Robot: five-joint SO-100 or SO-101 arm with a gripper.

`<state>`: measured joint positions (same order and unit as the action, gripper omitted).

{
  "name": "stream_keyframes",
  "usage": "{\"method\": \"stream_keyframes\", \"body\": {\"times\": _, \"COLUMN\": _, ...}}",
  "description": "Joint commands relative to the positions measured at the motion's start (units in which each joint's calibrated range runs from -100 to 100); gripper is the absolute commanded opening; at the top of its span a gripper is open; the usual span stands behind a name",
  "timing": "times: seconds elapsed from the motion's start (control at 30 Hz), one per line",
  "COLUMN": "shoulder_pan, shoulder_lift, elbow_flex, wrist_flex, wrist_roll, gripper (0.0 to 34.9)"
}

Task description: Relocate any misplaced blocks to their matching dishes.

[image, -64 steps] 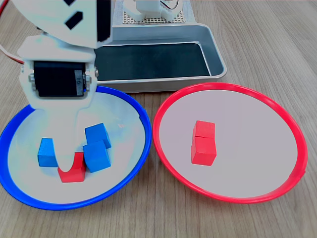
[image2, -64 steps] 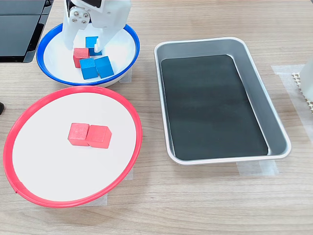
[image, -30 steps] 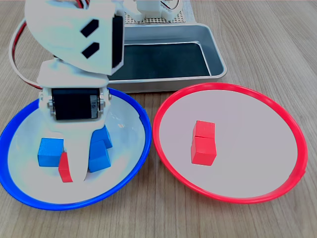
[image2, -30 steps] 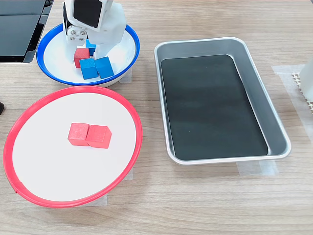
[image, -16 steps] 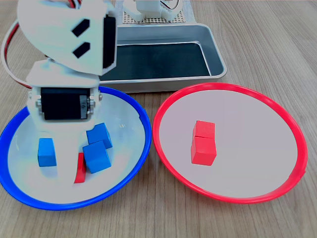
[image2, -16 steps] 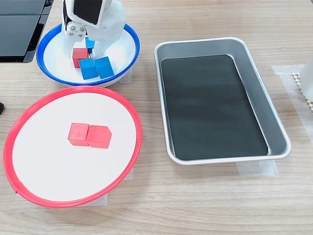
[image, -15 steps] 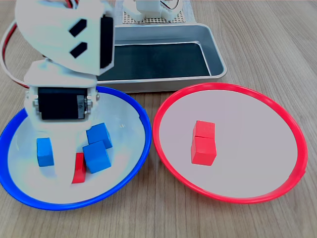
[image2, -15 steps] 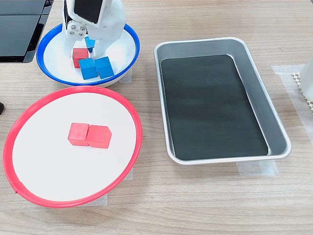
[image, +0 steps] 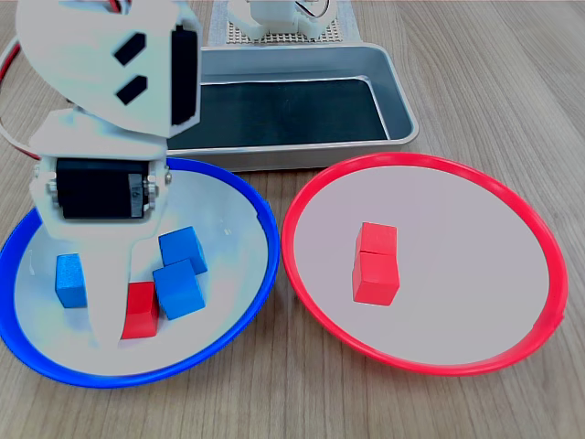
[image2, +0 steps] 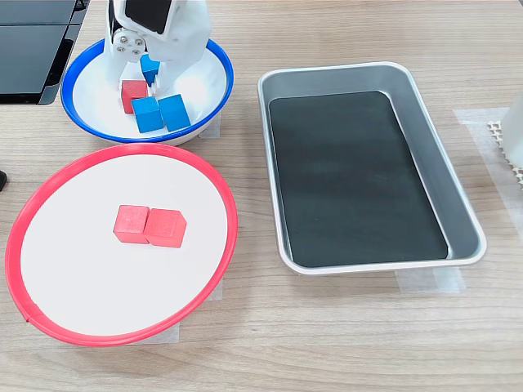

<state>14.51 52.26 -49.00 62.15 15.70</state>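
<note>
one gripper (image: 114,306) low in blue-rimmed plate (image: 239,315), jaw state unclear (fingers hidden) | red cube (image: 141,310) just beside its finger, touching a blue cube (image: 179,289) | two red cubes (image: 376,262) on red-rimmed plate (image: 512,219) | silver tray (image2: 425,155) apart

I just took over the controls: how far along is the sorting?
Done: three blue cubes sit in the blue-rimmed plate; two red cubes sit in the red-rimmed plate.
In hand: the hand hangs by the stray red cube, grip unclear.
Left: move it across.
</note>
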Motion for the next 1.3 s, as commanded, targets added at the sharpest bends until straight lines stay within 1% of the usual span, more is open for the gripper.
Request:
{"method": "stream_keyframes", "body": {"times": 0.0, "shoulder_pan": -0.5, "shoulder_lift": -1.5, "elbow_flex": 0.0, "wrist_flex": -0.9, "wrist_roll": 0.1, "gripper": 13.0}}
{"method": "stream_keyframes", "body": {"times": 0.33, "shoulder_pan": -1.5, "shoulder_lift": -1.5, "elbow_flex": 0.6, "wrist_flex": -1.3, "wrist_roll": 0.2, "gripper": 12.4}}
{"method": "stream_keyframes", "body": {"times": 0.47, "shoulder_pan": -1.7, "shoulder_lift": -1.5, "elbow_flex": 0.7, "wrist_flex": -1.3, "wrist_roll": 0.3, "gripper": 10.9}}
{"method": "stream_keyframes", "body": {"times": 0.57, "shoulder_pan": -1.7, "shoulder_lift": -1.5, "elbow_flex": 0.7, "wrist_flex": -1.3, "wrist_roll": 0.6, "gripper": 8.3}}
{"method": "stream_keyframes", "body": {"times": 0.7, "shoulder_pan": -1.7, "shoulder_lift": -1.5, "elbow_flex": 0.6, "wrist_flex": -1.4, "wrist_roll": 0.5, "gripper": 2.9}}
{"method": "stream_keyframes", "body": {"times": 0.8, "shoulder_pan": -1.8, "shoulder_lift": -1.7, "elbow_flex": 0.2, "wrist_flex": -1.4, "wrist_roll": 0.2, "gripper": 0.4}}
{"method": "stream_keyframes", "body": {"times": 1.03, "shoulder_pan": -2.2, "shoulder_lift": -4.2, "elbow_flex": 0.3, "wrist_flex": 0.7, "wrist_roll": -0.4, "gripper": 0.4}}
{"method": "stream_keyframes", "body": {"times": 1.27, "shoulder_pan": -4.6, "shoulder_lift": -8.1, "elbow_flex": -6.3, "wrist_flex": 6.9, "wrist_roll": -0.7, "gripper": 0.4}}
